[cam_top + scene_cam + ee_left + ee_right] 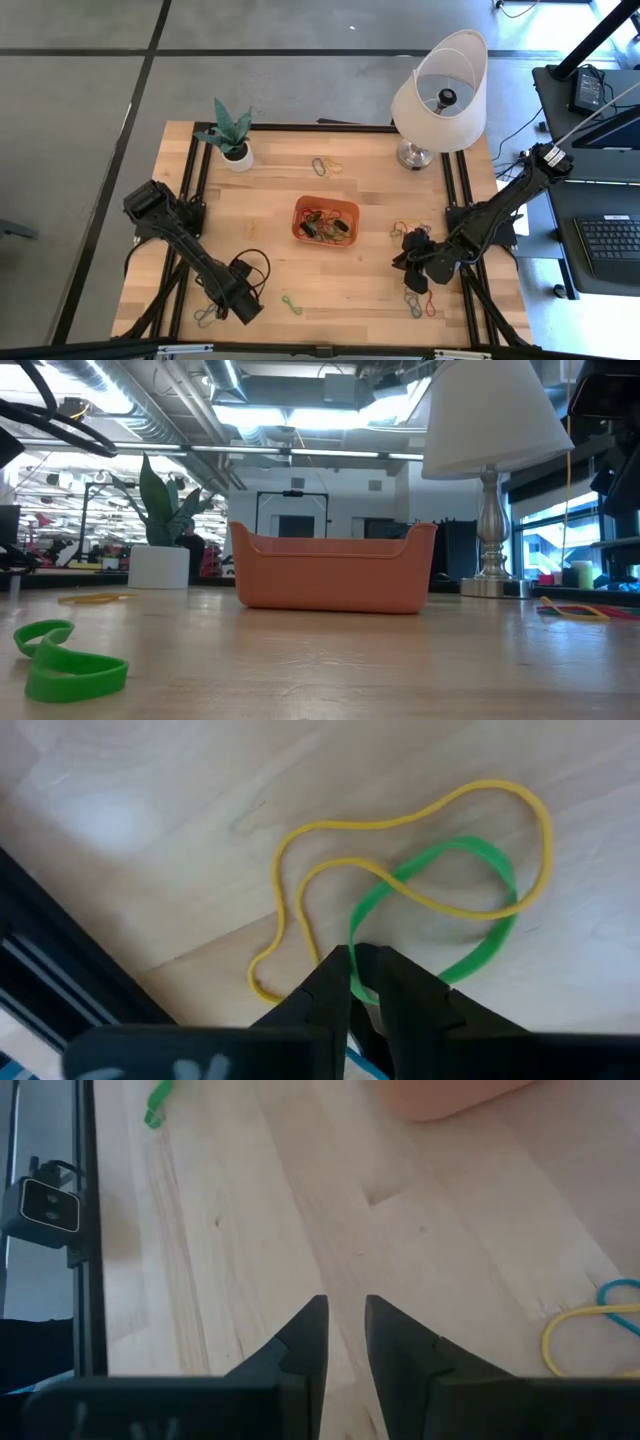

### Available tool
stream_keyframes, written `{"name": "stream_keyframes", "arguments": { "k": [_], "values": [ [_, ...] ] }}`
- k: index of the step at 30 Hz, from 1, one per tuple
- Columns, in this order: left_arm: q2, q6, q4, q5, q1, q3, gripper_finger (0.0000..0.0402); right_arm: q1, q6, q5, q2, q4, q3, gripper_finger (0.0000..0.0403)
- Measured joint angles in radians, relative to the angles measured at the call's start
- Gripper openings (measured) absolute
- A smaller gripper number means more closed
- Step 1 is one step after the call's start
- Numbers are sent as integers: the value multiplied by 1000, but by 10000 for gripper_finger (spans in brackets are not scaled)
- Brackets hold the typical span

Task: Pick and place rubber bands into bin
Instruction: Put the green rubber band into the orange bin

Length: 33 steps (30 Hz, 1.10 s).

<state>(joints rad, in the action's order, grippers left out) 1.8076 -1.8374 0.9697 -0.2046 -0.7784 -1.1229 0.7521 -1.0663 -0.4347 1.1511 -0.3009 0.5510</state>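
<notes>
The orange bin sits mid-table with several rubber bands inside it; it also shows in the low view. Near the table's near-left corner, my left gripper points steeply down. It is closed on a green rubber band that lies crossed with a yellow rubber band on the wood. My right gripper hovers over the right side of the table, slightly open, with nothing between its fingers. Another green band lies flat near the front edge. My left gripper pinches the near end of the green band's loop between its two fingertips, coming from above and pointing steeply down. The rest of the band lies slack and flat on the table. The yellow band crosses it and runs up to one fingertip; whether that one is also caught I cannot tell.
Loose bands lie near the right front, right of the bin, and beyond the bin. A lamp stands at the far right and a potted plant at the far left. Black cables loop beside the left arm.
</notes>
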Motion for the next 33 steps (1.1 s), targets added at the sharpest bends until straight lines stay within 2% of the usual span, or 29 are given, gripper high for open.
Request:
{"name": "stream_keyframes", "arguments": {
  "k": [8,14,21,29,33],
  "values": [
    [0,0,-27,-1,-1,0,3,0,-5,0,0,6,0,74],
    [0,0,-25,-60,-1,0,2,0,-5,0,0,6,0,74],
    [0,10,-12,-79,-1,-16,1,0,-4,0,0,6,0,74],
    [-1,66,186,-76,-1,-117,1,0,-3,0,0,5,0,74],
    [-2,114,219,-47,-1,-148,2,0,-3,-2,0,5,0,74]
  ]
}}
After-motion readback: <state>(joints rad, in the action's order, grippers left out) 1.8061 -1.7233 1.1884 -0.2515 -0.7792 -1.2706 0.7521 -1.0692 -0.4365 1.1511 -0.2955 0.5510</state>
